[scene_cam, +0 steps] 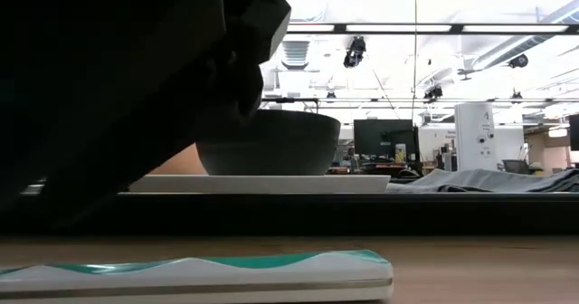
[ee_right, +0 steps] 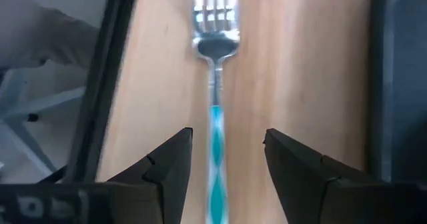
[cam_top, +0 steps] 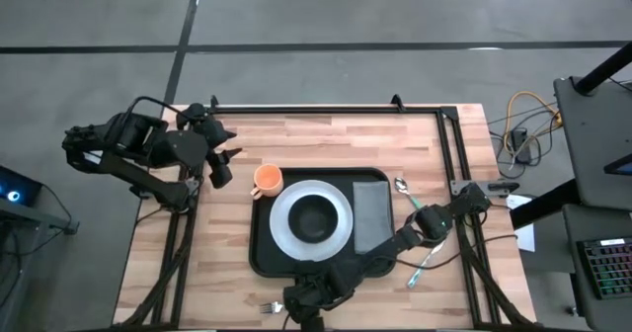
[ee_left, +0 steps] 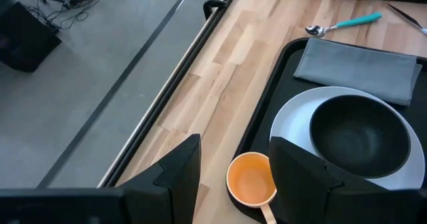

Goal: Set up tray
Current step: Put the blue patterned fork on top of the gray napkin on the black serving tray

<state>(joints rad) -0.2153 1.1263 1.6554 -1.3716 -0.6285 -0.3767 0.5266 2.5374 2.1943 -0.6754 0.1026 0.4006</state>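
The black tray (cam_top: pixel 265 258) lies mid-table, carrying a white plate (cam_top: pixel 281 223) with a dark bowl (cam_top: pixel 312 216), a grey folded napkin (cam_top: pixel 372 213) and an orange cup (cam_top: pixel 267 181) in its far left corner. A fork (ee_right: pixel 215 64) with a teal-and-white handle lies flat on the wood by the table's near edge (cam_top: pixel 269 307). My right gripper (ee_right: pixel 227 141) is open low over the fork's handle, one finger on either side, not touching it. My left gripper (ee_left: pixel 233 144) is open, held high over the table's far left part.
A spoon (cam_top: pixel 403 187) and another teal-handled utensil (cam_top: pixel 425 263) lie on the wood right of the tray. In the low view a teal-and-white handle (scene_cam: pixel 199 272) lies in front of the tray's rim (scene_cam: pixel 362 209). Black frame rails (cam_top: pixel 326 109) border the table.
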